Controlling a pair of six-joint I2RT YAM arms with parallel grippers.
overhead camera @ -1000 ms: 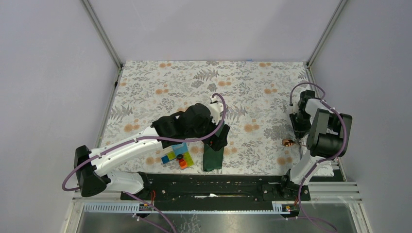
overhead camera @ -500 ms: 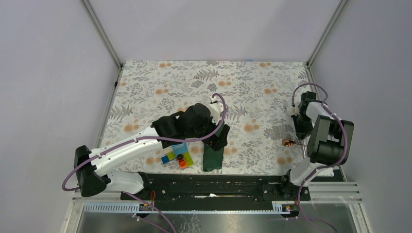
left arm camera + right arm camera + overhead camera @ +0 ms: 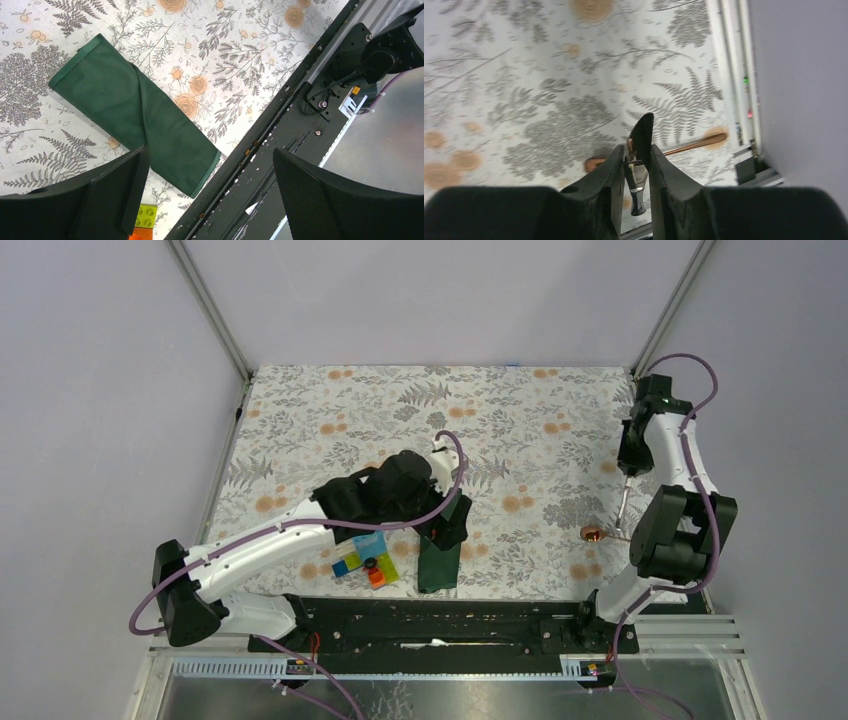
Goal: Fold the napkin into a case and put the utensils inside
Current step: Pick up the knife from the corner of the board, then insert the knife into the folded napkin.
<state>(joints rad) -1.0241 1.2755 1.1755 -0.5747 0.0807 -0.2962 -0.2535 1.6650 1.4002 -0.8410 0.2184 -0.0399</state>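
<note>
Silver utensil (image 3: 642, 131) is hanging pinched in my right pincer (image 3: 636, 153). Well left, the case (image 3: 438, 562) is lying folded; the copper spoon (image 3: 694, 142) is waiting below.

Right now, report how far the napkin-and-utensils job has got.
Done: the napkin lies folded into a narrow layered case near the front rail. In hand: the right tool is shut on the silver utensil, held above the floral cover. Left: the copper spoon lies on that cover, and neither utensil is in the case. The left tool hangs open over the case.
</note>
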